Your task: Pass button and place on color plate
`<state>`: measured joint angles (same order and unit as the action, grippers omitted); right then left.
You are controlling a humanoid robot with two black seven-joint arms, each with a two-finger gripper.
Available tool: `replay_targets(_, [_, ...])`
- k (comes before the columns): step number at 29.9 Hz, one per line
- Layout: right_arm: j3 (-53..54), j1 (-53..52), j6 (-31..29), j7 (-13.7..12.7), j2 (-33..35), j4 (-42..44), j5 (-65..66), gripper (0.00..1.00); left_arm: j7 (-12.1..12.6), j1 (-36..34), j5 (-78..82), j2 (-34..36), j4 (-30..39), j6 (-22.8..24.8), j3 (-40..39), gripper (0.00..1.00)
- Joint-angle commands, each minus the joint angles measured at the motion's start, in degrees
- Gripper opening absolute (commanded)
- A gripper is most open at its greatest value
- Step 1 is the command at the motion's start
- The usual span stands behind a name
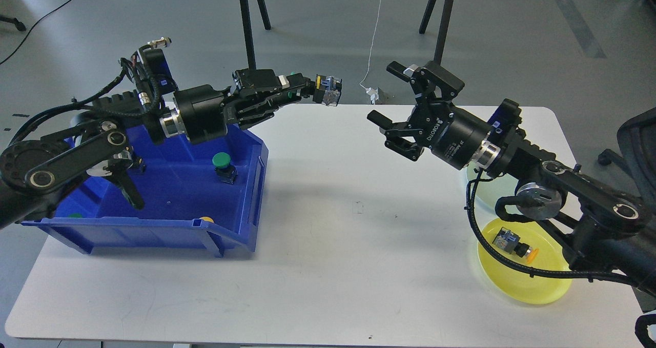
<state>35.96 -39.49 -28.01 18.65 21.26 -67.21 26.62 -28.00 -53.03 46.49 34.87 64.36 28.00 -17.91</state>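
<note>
My left gripper (307, 89) is shut on a button (328, 89) with a green cap and a black and blue body, held in the air above the table's far edge. My right gripper (389, 99) is open, raised over the table, a short way right of the held button and facing it. A yellow plate (528, 286) at the front right holds a yellow-capped button (515, 244). A pale green plate (474, 176) is mostly hidden behind my right arm. The blue bin (154, 204) on the left holds a green-capped button (224, 165) and others partly hidden.
The white table (338, 235) carries the bin at left and the plates at right. Black stand legs (246, 30) and a white cable (376, 30) are on the floor behind. A black chair (635, 143) stands at the far right.
</note>
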Motion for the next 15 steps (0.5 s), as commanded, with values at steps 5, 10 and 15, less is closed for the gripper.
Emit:
replay_targets(5, [-1.0, -1.5, 0.0, 0.6, -3.6, 1.8, 0.0, 0.97, 0.0, 0.0, -0.2, 0.0, -0.1, 0.0, 0.0, 0.07])
replay_targets(10, [-1.0, -1.6, 0.0, 1.2, -4.6, 2.8, 0.0, 0.93, 0.0, 0.0, -0.2, 0.0, -0.1, 0.0, 0.0, 0.07])
replay_targets(15, [-1.0, -1.3, 0.0, 1.3, -5.2, 3.8, 0.0, 0.86, 0.0, 0.0, -0.2, 0.0, -0.2, 0.0, 0.0, 0.07])
